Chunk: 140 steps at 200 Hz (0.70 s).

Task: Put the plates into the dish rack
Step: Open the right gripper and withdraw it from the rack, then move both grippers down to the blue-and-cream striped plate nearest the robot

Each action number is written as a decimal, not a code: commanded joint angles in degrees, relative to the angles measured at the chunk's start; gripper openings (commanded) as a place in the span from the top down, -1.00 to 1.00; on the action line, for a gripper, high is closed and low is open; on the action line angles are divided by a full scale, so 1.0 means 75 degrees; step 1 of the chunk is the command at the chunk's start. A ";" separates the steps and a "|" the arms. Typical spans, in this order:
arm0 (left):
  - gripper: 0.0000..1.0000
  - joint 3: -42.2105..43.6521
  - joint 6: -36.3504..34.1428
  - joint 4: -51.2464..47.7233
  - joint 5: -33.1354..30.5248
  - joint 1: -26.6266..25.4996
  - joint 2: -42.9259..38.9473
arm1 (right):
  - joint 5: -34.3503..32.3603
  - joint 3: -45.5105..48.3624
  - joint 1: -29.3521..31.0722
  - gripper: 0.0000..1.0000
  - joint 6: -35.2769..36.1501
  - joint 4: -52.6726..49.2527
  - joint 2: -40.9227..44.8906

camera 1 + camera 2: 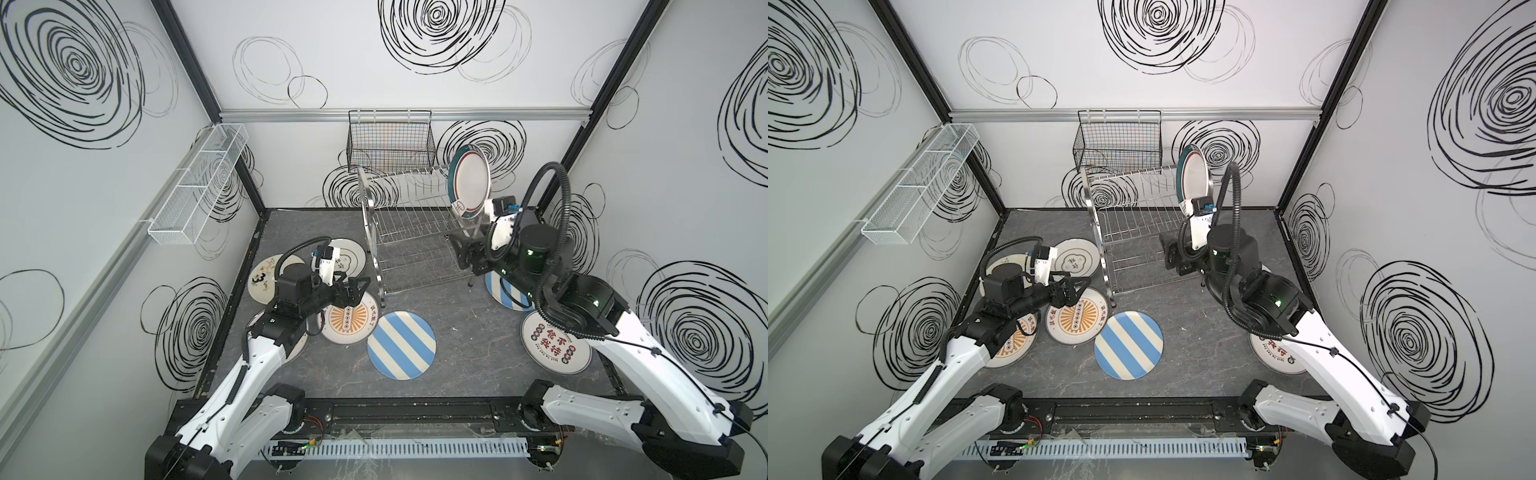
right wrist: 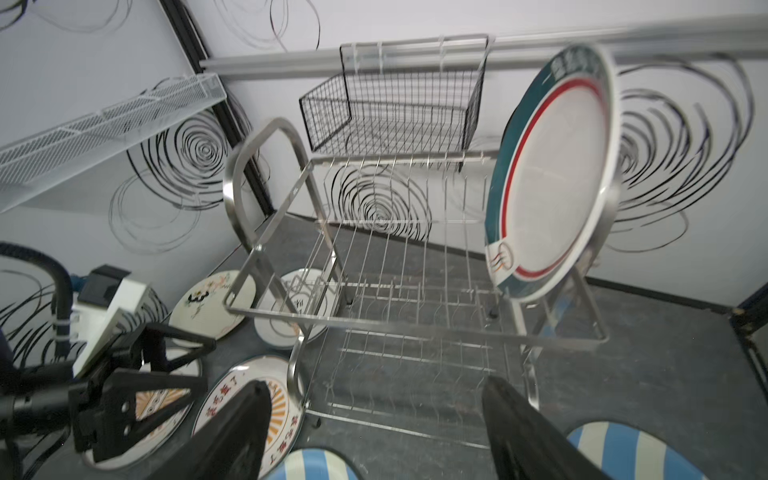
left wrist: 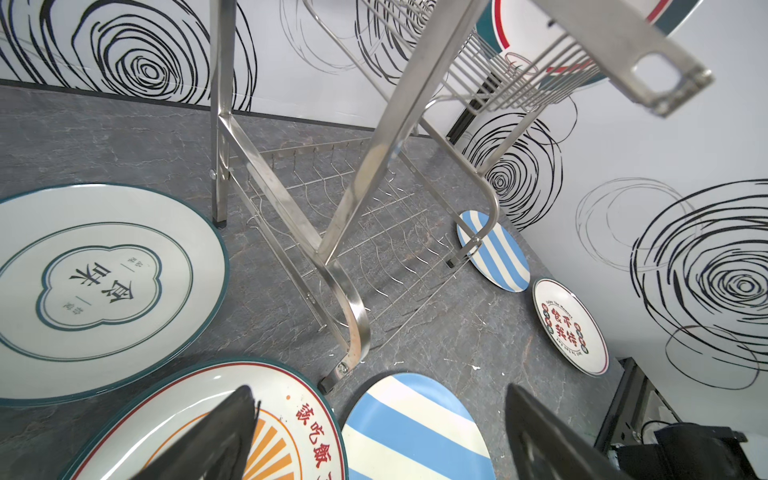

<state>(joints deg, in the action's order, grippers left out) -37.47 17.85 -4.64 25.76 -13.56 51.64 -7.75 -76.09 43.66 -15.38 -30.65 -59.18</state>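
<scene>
Grey marbled tabletop [image 1: 457,365], white walls scribbled with black swirls. We have the dish rack [image 1: 409,208] back-centre. One green-rimmed plate [image 1: 469,178] is loaded, standing on edge at the right end of the upper tier with its face turned to the empty slots on its left. Every other plate we see lies flat on the tabletop.

The right gripper [image 2: 374,390] has its jaws spread wide with nothing between them. It sits by the rack's right end at upper-tier height, apart from the green-rimmed plate. The right wrist view is blurred, so we leave finer detail out.

The left gripper [image 1: 360,291] is also spread and empty. It hangs over the far rim of the sunburst plate [image 1: 347,322], near the rack's left front foot.

Key relation, our call: the sunburst plate lies flat right below the left gripper and slightly toward the robot, so the left arm is nearer for it. The centre striped plate [image 1: 401,345] meets its rim on the right; touching or overlapping, we can't tell. Nearest to the right gripper is the second striped plate [image 1: 505,293], flat and partly hidden under that arm, on the claw's robot side.

The plates are round, so they have no long axis. What counts is going from flat to on-edge. The free slots lie left of the loaded plate, to the right of and beyond the left gripper.
</scene>
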 commanded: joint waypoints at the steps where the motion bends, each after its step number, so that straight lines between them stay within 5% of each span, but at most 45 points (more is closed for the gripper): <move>1: -0.92 -0.0009 0.0016 0.0030 -0.0274 -0.0017 -0.0032 | 0.0681 0.0826 0.0084 -0.67 -0.0692 -0.0245 0.0364; 84: -0.92 0.0274 0.0715 -0.0507 -0.1518 -0.0572 -0.0016 | 0.1982 0.4638 0.0202 -0.64 -0.2145 0.1245 0.1281; 140: -0.92 0.0997 0.2120 -0.0745 -0.3601 -0.2328 -0.0259 | 0.2786 0.6144 -0.0106 -0.68 -0.2495 0.2555 0.0858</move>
<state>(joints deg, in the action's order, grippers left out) -30.74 28.10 -9.80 6.83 -26.89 50.15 8.78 -33.08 44.05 -31.59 -19.46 -51.29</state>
